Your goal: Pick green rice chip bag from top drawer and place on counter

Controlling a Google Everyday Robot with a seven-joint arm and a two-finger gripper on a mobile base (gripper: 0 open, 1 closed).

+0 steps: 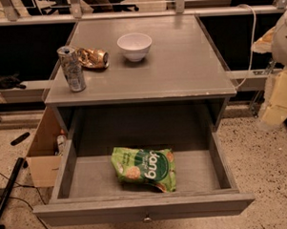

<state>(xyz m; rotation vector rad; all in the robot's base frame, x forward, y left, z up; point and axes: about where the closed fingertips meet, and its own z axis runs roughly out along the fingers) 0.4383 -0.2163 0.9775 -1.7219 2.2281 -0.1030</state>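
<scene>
The green rice chip bag lies flat on the floor of the top drawer, near the middle and a little toward the front. The drawer is pulled fully out, and its front panel with a small knob is at the bottom of the view. The grey counter is above it. My gripper is the pale blurred shape at the right edge, beside the cabinet and at about counter height. It is well to the right of the bag and touches nothing.
On the counter stand a drink can at the left, a crumpled gold can behind it and a white bowl at the back middle. An open cardboard box sits on the floor to the left. A black pole lies nearby.
</scene>
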